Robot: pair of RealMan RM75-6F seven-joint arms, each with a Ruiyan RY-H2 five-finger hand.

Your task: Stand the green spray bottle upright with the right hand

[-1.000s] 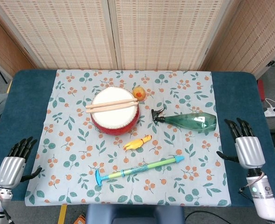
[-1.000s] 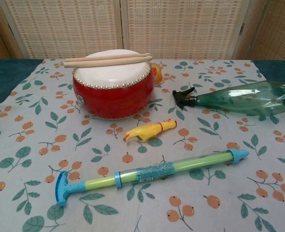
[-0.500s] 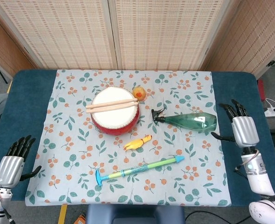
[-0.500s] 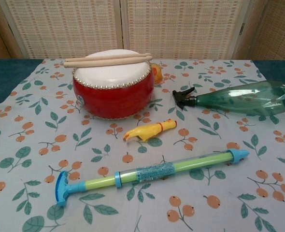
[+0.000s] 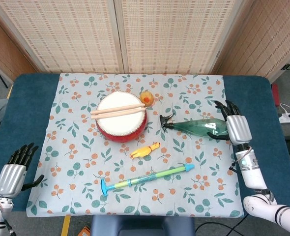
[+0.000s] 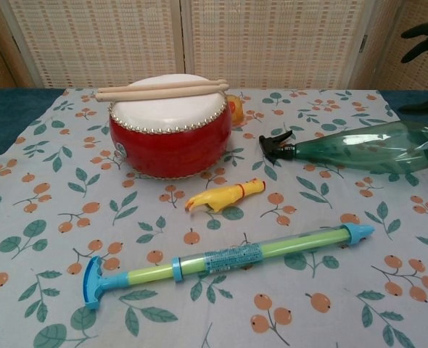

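The green spray bottle (image 5: 199, 127) (image 6: 363, 148) lies on its side on the patterned cloth, black nozzle pointing left toward the drum. My right hand (image 5: 234, 127) hovers at the bottle's wide base end, fingers spread, thumb reaching toward the base; it holds nothing. In the chest view only its dark fingertips (image 6: 426, 32) show at the top right, above the bottle. My left hand (image 5: 13, 174) rests open near the table's front left corner, far from the bottle.
A red drum (image 5: 121, 116) with two wooden sticks (image 5: 118, 110) sits left of the bottle. A small orange duck (image 5: 146, 98) is behind it. A yellow rubber chicken (image 5: 145, 150) and a long green-blue water pump (image 5: 146, 178) lie in front.
My right hand has moved forward and leftward from the table's right edge to the base of the bottle. The bottle and the left hand have not moved.
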